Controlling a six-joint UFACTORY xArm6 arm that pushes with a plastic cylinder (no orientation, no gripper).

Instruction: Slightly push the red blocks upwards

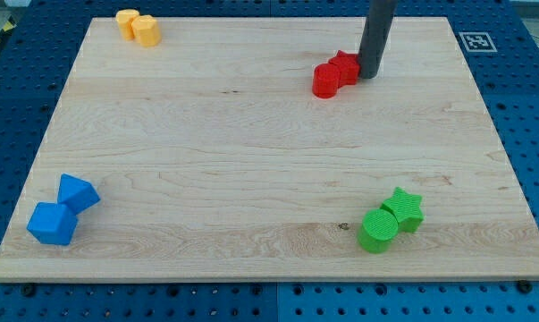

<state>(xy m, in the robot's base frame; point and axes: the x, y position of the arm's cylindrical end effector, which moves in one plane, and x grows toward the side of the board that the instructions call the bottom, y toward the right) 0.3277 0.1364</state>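
Observation:
Two red blocks sit together at the view's upper right middle: a red cylinder (325, 80) on the left and a red star-shaped block (345, 68) touching it on the right. The dark rod comes down from the view's top edge. My tip (369, 74) rests on the board right against the star block's right side.
The wooden board (251, 161) lies on a blue pegboard. Two orange-yellow blocks (138, 26) sit at the top left. A blue cube (52, 224) and a blue wedge-like block (77, 193) sit at the bottom left. A green cylinder (378, 230) and green star (404, 208) sit at the bottom right.

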